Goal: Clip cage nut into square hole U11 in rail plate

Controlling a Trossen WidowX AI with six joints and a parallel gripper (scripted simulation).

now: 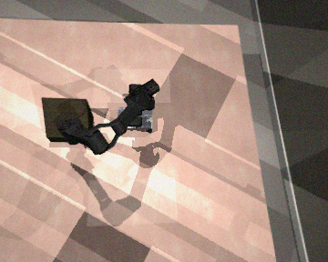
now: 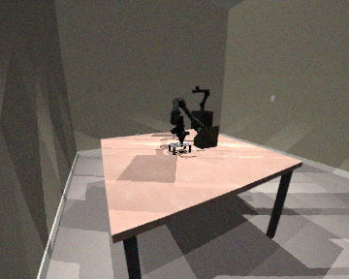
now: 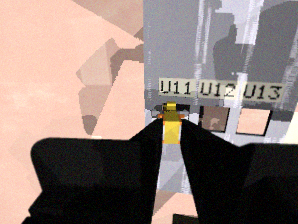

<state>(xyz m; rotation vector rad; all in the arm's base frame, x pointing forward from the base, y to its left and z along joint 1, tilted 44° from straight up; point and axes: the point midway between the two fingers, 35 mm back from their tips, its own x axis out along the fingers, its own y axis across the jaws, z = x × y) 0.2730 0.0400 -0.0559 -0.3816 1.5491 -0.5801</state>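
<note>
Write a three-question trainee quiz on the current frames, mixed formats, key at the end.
1. True or false: the gripper is shut on the yellow cage nut.
2. Multiple choice: which label sits directly above the hole the nut is at?
A) U13
B) U11
C) U12
3. Fill in: the rail plate stands on short legs on the ____.

Key: 1. true; 2. B; 3. table
</note>
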